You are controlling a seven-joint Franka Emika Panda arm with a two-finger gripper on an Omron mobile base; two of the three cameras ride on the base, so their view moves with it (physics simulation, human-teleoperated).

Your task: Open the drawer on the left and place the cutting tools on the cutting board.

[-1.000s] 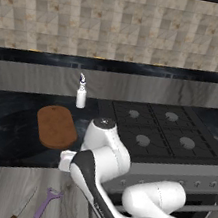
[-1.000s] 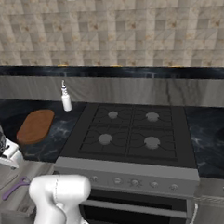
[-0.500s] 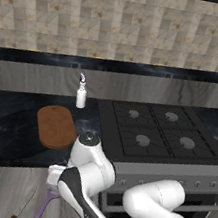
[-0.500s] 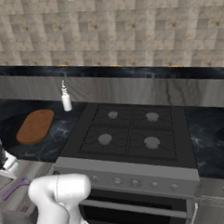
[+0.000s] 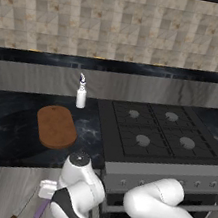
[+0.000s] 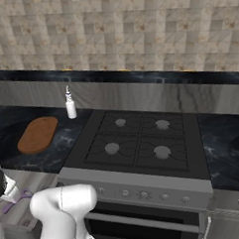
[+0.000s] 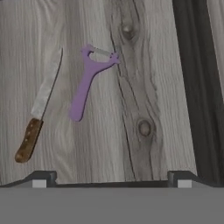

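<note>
The gripper [image 7: 112, 177] hangs spread wide over the open drawer [image 7: 144, 78], nothing between its tips. On the pale wood floor the purple peeler [image 7: 87, 83] lies at eleven o'clock from the tips, the knife [image 7: 39, 109] just beside it at ten. Farther off, the cutting board [image 5: 56, 126] rests on the dark counter [image 5: 6, 128], a white bottle [image 5: 81, 96] behind it at one o'clock, the hob [image 5: 157, 132] at three

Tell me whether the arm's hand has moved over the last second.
Yes. In the left base view the hand has dropped from beside the cutting board to below the counter edge, over the open drawer.
</note>
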